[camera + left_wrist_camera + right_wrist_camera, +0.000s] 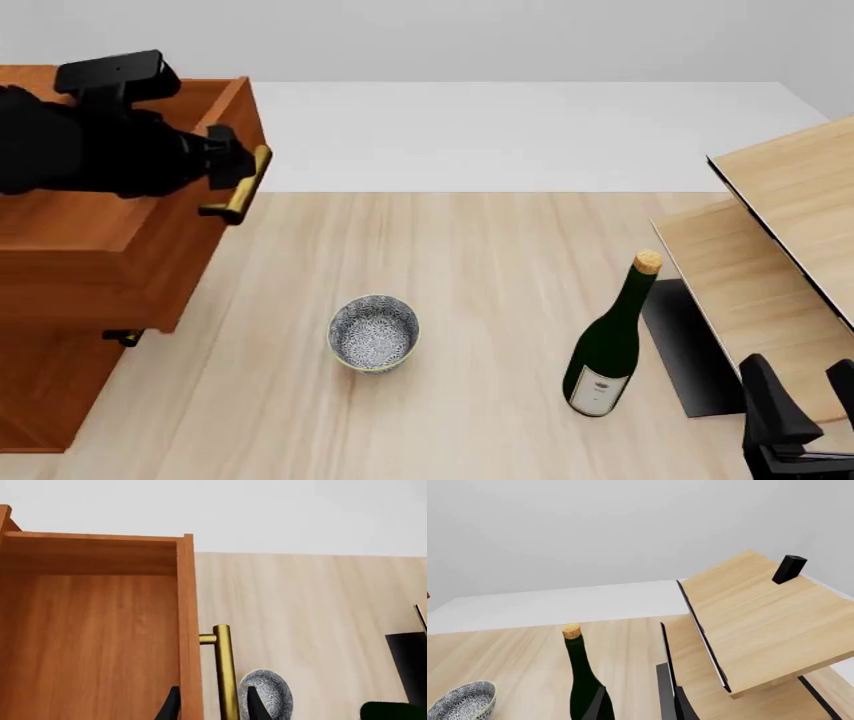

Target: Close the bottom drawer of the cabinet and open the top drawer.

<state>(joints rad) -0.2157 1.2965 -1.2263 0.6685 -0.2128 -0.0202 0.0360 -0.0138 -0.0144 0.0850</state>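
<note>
The cabinet stands at the table's left. Its top drawer is pulled far out, and its brass handle faces the table's middle. My left gripper is at that handle. In the left wrist view my left gripper has one finger inside the top drawer and the other outside the brass handle, open around the front board and bar. A handle end shows under the open drawer. No lower drawer sticks out; the bottom drawer's front is hidden. My right gripper is open and empty at the front right.
A patterned bowl sits mid-table and a green wine bottle stands to its right. Pale wood furniture on a black base fills the right side. The right wrist view shows the bottle and a black block.
</note>
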